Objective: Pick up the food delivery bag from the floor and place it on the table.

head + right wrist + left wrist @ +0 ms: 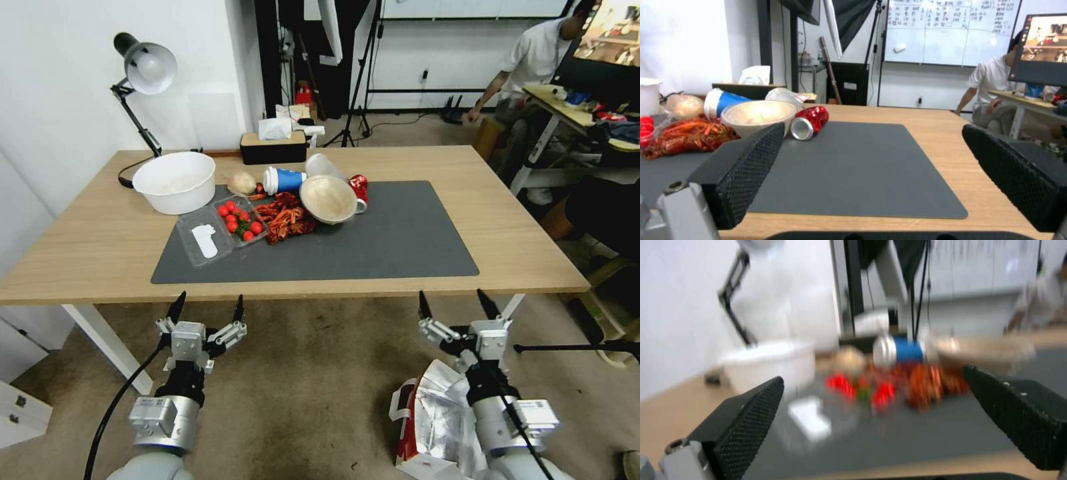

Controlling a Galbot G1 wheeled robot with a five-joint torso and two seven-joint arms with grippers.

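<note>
The food delivery bag [437, 420] stands on the floor [307, 387] at the lower right of the head view, white with a red side panel and a silver foil lining, partly hidden behind my right arm. Above it my right gripper [457, 305] is open and empty, held just before the table's front edge; its black fingers [749, 173] frame the dark grey mat [862, 166]. To the left my left gripper [207, 308] is open too, empty, at the same height. The table [533, 247] is light wood with white legs.
A white bowl stands left of the mat; on the mat [373, 240] lie a tray of tomatoes [239, 223], red crayfish [285, 218], a blue cup [283, 180], a beige bowl [328, 198] and a red can [809, 122]. A desk lamp [143, 73] and tissue box [273, 147] stand behind.
</note>
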